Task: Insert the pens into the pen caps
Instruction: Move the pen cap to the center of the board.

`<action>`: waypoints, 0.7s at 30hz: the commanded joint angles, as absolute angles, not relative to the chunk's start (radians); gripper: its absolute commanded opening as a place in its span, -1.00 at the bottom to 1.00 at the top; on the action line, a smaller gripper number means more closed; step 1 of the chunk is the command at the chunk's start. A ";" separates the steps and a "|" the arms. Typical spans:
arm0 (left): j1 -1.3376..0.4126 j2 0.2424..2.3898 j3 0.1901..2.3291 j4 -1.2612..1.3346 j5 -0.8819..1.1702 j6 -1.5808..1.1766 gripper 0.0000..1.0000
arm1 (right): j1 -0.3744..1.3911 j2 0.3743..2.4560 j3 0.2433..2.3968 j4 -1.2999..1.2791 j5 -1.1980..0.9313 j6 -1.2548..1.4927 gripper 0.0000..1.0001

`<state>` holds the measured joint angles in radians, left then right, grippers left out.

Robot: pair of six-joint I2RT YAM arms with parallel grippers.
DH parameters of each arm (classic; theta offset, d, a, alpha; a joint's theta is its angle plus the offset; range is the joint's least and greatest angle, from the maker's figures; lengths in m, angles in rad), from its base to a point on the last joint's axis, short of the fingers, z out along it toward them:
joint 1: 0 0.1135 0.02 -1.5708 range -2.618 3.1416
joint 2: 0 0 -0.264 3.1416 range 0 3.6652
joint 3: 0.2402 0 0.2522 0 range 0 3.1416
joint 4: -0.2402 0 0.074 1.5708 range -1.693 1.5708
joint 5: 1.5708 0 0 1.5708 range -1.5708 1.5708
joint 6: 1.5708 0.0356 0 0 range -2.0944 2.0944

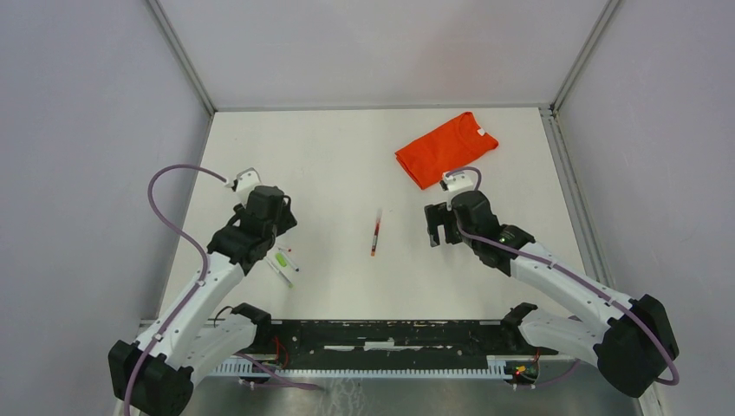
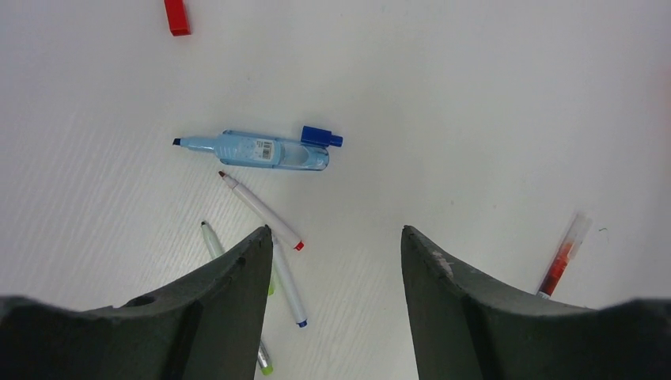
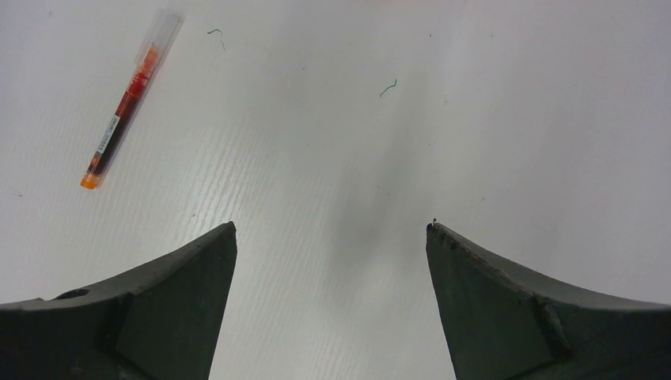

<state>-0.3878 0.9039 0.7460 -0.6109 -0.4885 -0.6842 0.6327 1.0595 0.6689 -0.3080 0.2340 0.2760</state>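
In the left wrist view my left gripper (image 2: 336,231) is open and empty above the table. Ahead of it lie a pale blue highlighter (image 2: 253,149) with a blue cap (image 2: 320,137) against its rear end, a white pen with a red tip (image 2: 261,210), a white pen with a blue end (image 2: 288,286) and a green pen (image 2: 211,240) partly hidden by my left finger. A red cap (image 2: 176,16) lies further off. A red-orange pen (image 3: 126,99) lies to the upper left of my open, empty right gripper (image 3: 332,226).
A folded orange shirt (image 1: 446,147) lies at the back right of the white table (image 1: 347,165). The red-orange pen (image 1: 376,232) lies between the two arms, the left gripper (image 1: 270,227) left of it and the right gripper (image 1: 442,227) right of it. Grey walls enclose the table.
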 commanded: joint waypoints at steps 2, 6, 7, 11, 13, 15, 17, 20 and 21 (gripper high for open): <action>-0.384 0.875 0.738 -0.618 -0.544 -0.740 0.31 | 0.629 1.040 0.654 -0.274 0.253 0.303 0.87; -0.383 0.884 0.729 -0.615 -0.558 -0.742 0.32 | 0.630 1.037 0.643 -0.267 0.253 0.310 0.85; -0.381 0.888 0.728 -0.616 -0.560 -0.743 0.32 | 0.630 1.037 0.643 -0.267 0.253 0.312 0.85; -0.375 0.910 0.731 -0.630 -0.566 -0.754 0.32 | 0.630 1.031 0.643 -0.269 0.261 0.315 0.85; -0.371 0.913 0.731 -0.641 -0.574 -0.758 0.32 | 0.629 1.026 0.640 -0.268 0.265 0.318 0.85; -0.368 0.907 0.728 -0.649 -0.585 -0.761 0.32 | 0.629 1.022 0.631 -0.263 0.266 0.325 0.85; -0.363 0.901 0.723 -0.650 -0.594 -0.763 0.32 | 0.630 1.022 0.624 -0.254 0.264 0.333 0.84; -0.353 0.908 0.721 -0.648 -0.596 -0.769 0.32 | 0.629 1.026 0.626 -0.249 0.255 0.336 0.84; -0.352 0.911 0.720 -0.647 -0.597 -0.772 0.32 | 0.629 1.027 0.626 -0.247 0.253 0.337 0.84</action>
<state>-0.3634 0.9115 0.7277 -0.6540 -0.5514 -0.7147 0.6327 1.0389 0.6277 -0.2886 0.2413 0.3172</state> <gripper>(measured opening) 0.659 0.924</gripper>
